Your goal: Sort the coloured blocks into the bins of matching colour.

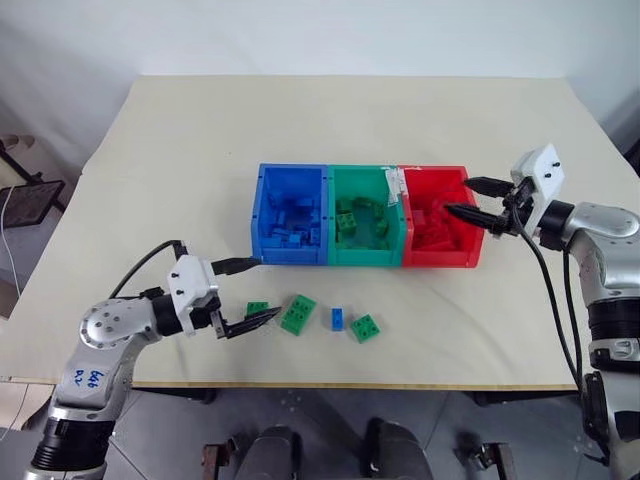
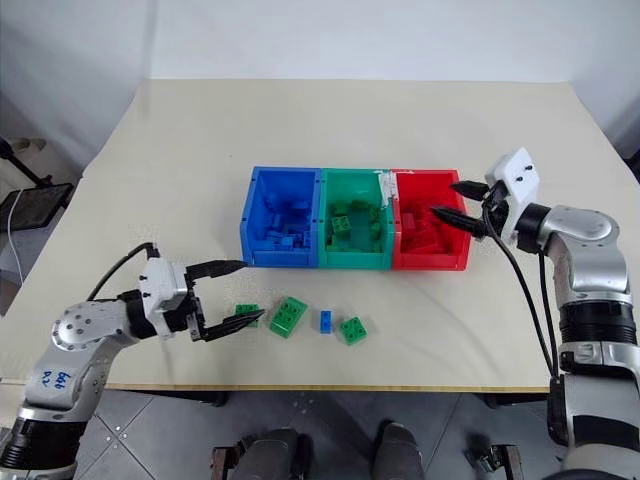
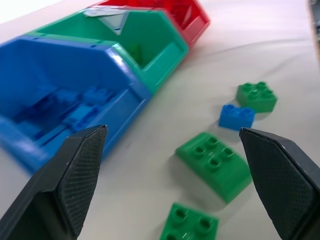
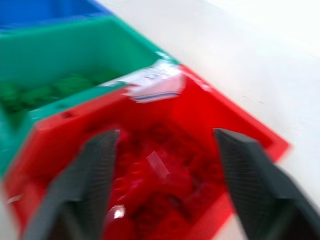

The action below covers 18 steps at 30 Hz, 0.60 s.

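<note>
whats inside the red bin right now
The red bin holds a loose pile of red blocks; no other colour shows among them. Their number cannot be told, since they overlap and the near wall hides the bottom. The open right gripper hangs over it, empty.

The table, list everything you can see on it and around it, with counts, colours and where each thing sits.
table: one, cream, under everything.
bins: three joined in a row mid-table; blue on the robot's left, green middle, red right; each holds bricks of its own colour.
loose green blocks: three, on the table in front of the bins; a small one beside the left gripper, a larger one, another furthest right.
loose blue block: one, between the two rightmost green ones.
left gripper: fingers open, beside the loose blocks.
right gripper: fingers open, over the red bin.
</note>
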{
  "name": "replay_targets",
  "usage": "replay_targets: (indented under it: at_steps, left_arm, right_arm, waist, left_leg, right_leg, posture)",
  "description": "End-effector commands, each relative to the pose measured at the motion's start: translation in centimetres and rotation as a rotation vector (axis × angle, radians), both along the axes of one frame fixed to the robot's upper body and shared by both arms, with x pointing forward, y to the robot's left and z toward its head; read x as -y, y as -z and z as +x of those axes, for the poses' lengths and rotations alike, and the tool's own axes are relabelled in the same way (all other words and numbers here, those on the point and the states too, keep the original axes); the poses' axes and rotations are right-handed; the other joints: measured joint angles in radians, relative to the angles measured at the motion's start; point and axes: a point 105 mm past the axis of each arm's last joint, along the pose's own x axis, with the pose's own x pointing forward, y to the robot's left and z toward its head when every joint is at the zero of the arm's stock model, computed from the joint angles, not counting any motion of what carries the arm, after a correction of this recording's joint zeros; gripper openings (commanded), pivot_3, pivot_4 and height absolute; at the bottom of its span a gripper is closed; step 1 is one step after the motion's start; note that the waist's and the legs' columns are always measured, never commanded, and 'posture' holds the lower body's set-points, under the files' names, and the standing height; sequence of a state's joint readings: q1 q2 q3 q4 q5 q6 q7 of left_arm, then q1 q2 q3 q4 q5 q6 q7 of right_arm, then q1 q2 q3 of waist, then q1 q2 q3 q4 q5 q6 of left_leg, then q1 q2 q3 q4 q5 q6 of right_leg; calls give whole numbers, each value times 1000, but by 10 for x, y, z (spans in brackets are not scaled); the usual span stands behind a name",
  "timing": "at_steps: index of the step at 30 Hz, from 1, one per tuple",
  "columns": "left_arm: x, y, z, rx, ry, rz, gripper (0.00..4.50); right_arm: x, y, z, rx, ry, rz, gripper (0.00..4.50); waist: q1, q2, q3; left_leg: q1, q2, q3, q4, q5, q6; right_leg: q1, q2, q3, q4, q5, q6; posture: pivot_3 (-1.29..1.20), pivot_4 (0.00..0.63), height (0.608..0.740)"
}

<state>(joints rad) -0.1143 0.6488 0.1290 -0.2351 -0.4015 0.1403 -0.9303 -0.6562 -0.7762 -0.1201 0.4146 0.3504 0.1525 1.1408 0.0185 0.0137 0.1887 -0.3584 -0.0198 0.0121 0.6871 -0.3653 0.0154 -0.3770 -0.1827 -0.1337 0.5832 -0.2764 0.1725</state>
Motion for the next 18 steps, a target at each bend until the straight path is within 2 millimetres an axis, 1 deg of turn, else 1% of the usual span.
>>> replay_targets:
  at_steps: [1, 2, 5, 7, 8, 9, 12, 13, 15, 18]
  left_arm:
    - [-4, -5, 1, 32, -5, 13, 4500]
    - [-4, -4, 1, 34, -2, 16, 4500]
    - [-4, -5, 4, 41, 9, 19, 4500]
    - [-3, -4, 3, 43, 37, 37, 4500]
    - [-3, -4, 3, 44, 46, 43, 4500]
    - [-6, -3, 3, 40, 53, 55, 4500]
    - [-13, -1, 4, 17, 71, 72, 4500]
    - [-14, -2, 4, 11, 81, 73, 4500]
    - [-13, -2, 4, 9, 115, 88, 4500]
    - [-9, -5, 2, 17, 161, 92, 4500]
  right_arm:
    - [8, -15, -14, 65, -20, -28, 4481]
    - [11, -13, -18, 55, -22, -36, 4481]
    - [13, -8, -39, 43, -70, -26, 4481]
    - [18, 1, -62, 34, -113, -60, 4481]
    - [19, 4, -69, 31, -128, -75, 4481]
    - [24, 11, -78, 0, -135, -110, 4481]
    - [39, 28, -94, -48, -145, -225, 4481]
    - [43, 30, -96, -52, -144, -248, 4481]
    - [40, 31, -99, -59, -157, -245, 4481]
    - [22, 31, -100, -53, -213, -230, 4481]
  waist:
    - [1, 0, 0]
    - [2, 0, 0]
    - [7, 0, 0]
    - [10, 0, 0]
    - [8, 0, 0]
    - [7, 0, 0]
    - [4, 0, 0]
    - [4, 0, 0]
    - [1, 0, 0]
    - [-1, 0, 0]
  left_leg:
    - [0, 0, 1, 0, 0, 0]
    - [0, 0, 1, 0, 0, 0]
    - [0, 0, 0, 1, 0, 0]
    - [0, 0, 0, 1, 0, 0]
    - [0, 0, 0, 1, 0, 0]
    - [0, 0, 1, 1, 0, 0]
    - [1, 0, 2, 1, 0, 0]
    - [1, 0, 2, 1, 0, 0]
    - [2, 0, 4, 1, 0, 0]
    - [4, 1, 6, 1, 0, 0]
  right_leg:
    - [0, 0, 0, 0, 0, 0]
    - [0, 0, 0, 0, 0, 0]
    - [0, 0, 0, 0, 0, 0]
    - [0, 0, 0, 0, 0, 0]
    - [0, 0, 0, 0, 0, 0]
    - [1, 0, 0, 0, 0, 0]
    - [1, 0, 1, 0, 0, 0]
    - [1, 0, 1, 0, 0, 0]
    - [1, 0, 2, 0, 0, 0]
    - [1, 0, 4, 0, 0, 0]
  posture:
    - [0, 150, 740]
    - [0, 150, 740]
    - [0, 150, 740]
    - [0, 150, 740]
    - [0, 150, 740]
    - [0, 150, 740]
    - [0, 150, 740]
    - [0, 150, 740]
    - [0, 150, 740]
    - [0, 150, 740]
